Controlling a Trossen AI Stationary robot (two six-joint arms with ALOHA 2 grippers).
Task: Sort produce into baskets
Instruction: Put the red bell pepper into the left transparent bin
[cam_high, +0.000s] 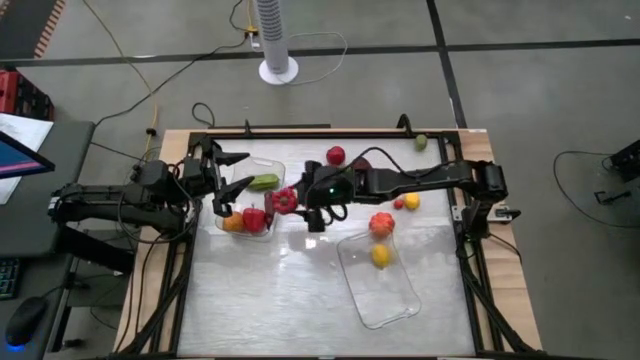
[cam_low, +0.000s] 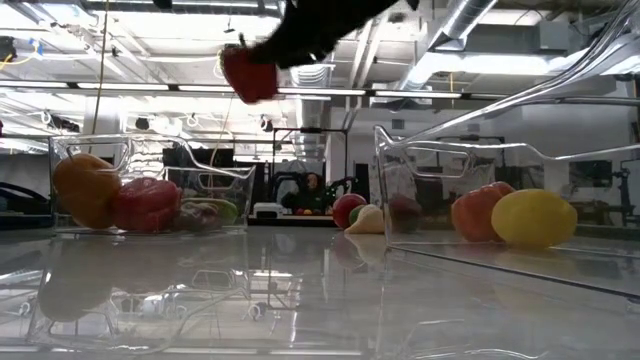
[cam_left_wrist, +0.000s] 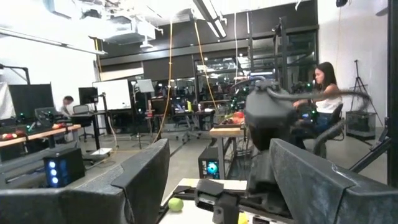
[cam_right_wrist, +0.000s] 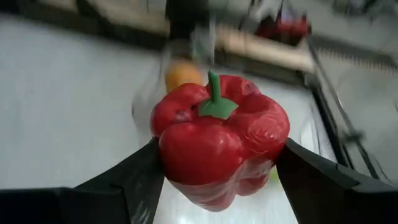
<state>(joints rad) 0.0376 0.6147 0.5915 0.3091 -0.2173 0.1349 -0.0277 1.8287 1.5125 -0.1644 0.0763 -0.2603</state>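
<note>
My right gripper (cam_high: 292, 200) reaches in from the table's right and is shut on a red toy pepper (cam_high: 284, 199), held in the air beside the right end of the left basket (cam_high: 262, 232). That basket holds an orange piece (cam_low: 85, 188), a red one (cam_low: 145, 205) and a green one (cam_high: 264, 182). The right basket (cam_high: 395, 300) holds a yellow lemon (cam_high: 380, 256) and an orange-red tomato (cam_high: 381, 223). My left gripper (cam_high: 236, 173) hovers open over the left basket's left end, touching nothing. My right gripper pinches the red pepper by its two opposite sides (cam_right_wrist: 166, 155) between its two fingers (cam_right_wrist: 124, 186). The fingers come from the table's right, slanting down. The pepper is lifted clear of the table (cam_low: 250, 75), its green stem (cam_right_wrist: 215, 102) pointing back toward the wrist.
Loose produce lies at the far side of the table: a red apple (cam_high: 335, 155), a dark maroon piece (cam_high: 362, 162), a green piece (cam_high: 421, 142), and a small red (cam_high: 398, 203) and yellow piece (cam_high: 411, 201) under the right arm. The near half of the table is bare around the right basket.
</note>
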